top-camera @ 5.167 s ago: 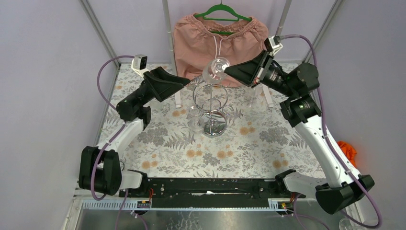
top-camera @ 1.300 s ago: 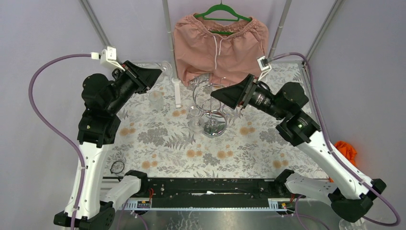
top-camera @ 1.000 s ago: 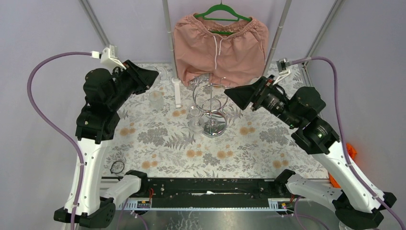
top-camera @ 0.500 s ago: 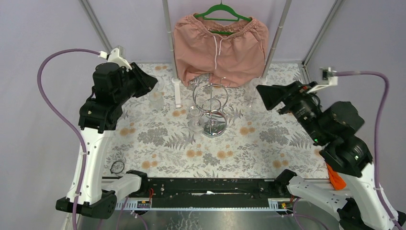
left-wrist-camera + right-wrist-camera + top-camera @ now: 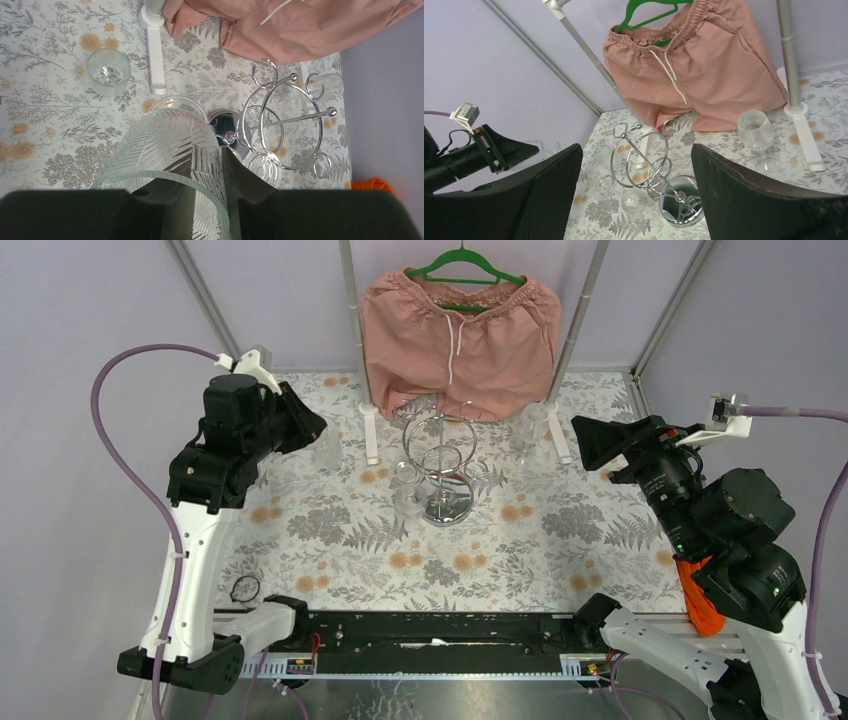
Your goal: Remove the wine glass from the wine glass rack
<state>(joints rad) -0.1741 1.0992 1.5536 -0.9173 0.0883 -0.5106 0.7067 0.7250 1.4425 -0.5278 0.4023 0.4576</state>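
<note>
Nearest us, the right pincer [image 5: 585,436] hangs spread and empty over the right edge of the desk [image 5: 500,560]. At mid-desk stands the rack [image 5: 440,475]. A second glass [image 5: 405,485] seems to hang bowl-down from a low ring on its left side.

Further on, towards the far-left corner, the left pincer [image 5: 303,426] pinches the wine glass [image 5: 165,150], clear and ribbed, with one wall of the bowl between its fingers. The glass is up off the desk and apart from the rack, so we judge it already off.

We take it to be light, stiff, thin and brittle, with a slick wall. A hard squeeze may crack it and a loose one may let it slide. We would sooner hold it at the stem or low on the bowl, and set it down foot first.

Close by on the desk a tumbler [image 5: 108,71] stands beside a white stand foot [image 5: 155,65], and both narrow the free spot. A stemmed glass [image 5: 755,129] stands near the far-right corner. Shorts [image 5: 460,335] hang over the far edge.
</note>
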